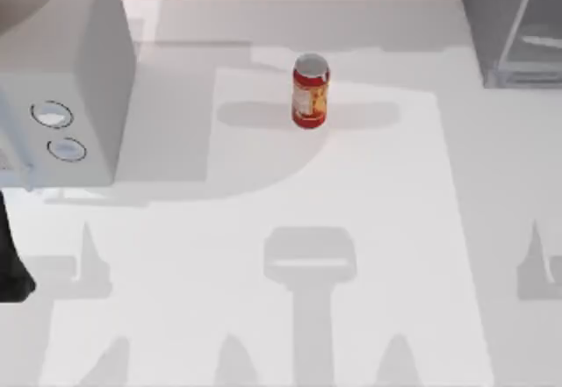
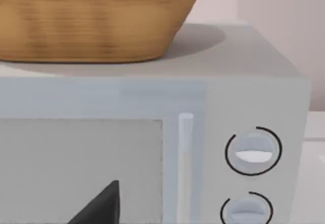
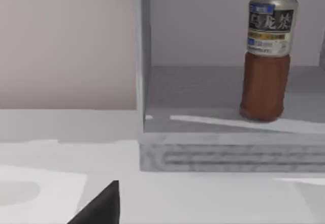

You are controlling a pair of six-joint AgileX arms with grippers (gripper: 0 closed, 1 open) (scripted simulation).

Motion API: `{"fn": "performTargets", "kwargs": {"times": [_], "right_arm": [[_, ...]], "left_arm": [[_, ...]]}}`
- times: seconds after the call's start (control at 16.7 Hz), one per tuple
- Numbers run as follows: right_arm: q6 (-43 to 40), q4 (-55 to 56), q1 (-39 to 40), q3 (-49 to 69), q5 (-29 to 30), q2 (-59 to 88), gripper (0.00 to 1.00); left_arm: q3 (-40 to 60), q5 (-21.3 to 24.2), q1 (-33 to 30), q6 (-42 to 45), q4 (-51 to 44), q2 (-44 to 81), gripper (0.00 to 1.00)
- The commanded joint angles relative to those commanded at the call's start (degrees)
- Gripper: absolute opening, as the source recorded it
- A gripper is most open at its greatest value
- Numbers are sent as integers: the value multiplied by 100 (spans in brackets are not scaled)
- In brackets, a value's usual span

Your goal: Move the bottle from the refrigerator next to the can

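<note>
Bottle [image 3: 266,56] is standing upright inside the refrigerator [image 3: 203,153], on its grey floor and close to the front edge, as the right wrist view shows it. It is slim and brown, with a white cap and a blue-grey label around its upper part.

In this same view a dark fingertip of the right end effector [image 3: 99,206] comes in at the edge of the picture, low above the tabletop [image 3: 51,132] and well apart from the bottle; I cannot tell if this end effector is wide or narrow. In the left wrist view a similar dark tip of the left end effector [image 2: 99,206] stands in front of the white box [image 2: 152,132] with two round dials [image 2: 253,151], and its state I also cannot tell. On top of this white box sits a woven basket [image 2: 91,21].

From above, the can [image 1: 310,90] stands upright near the middle of the tabletop, toward the far side (it is red, with a yellow-orange label and a silver top). The white box [image 1: 61,71] is at the far left of the tabletop [image 1: 263,185] and the refrigerator [image 1: 509,27] is at the far right corner, so the can is between them and well apart from both. A dark piece of the left arm [image 1: 10,264] shows at the left edge.
</note>
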Motion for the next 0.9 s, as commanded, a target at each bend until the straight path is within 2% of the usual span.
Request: {"fn": "performTargets", "kwargs": {"times": [0.24, 0.42, 0.66, 0.9], "right_arm": [[-1, 150, -43, 142, -20, 175, 100], [0, 694, -183, 653, -124, 897, 100], [14, 1765, -444, 1655, -375, 2705, 100], [35, 2991, -745, 2800, -687, 5328, 100]], "left_arm": [[0, 0, 0, 0, 0, 0, 100], [0, 0, 0, 0, 0, 0, 100], [0, 0, 0, 0, 0, 0, 100], [0, 0, 0, 0, 0, 0, 100]]}}
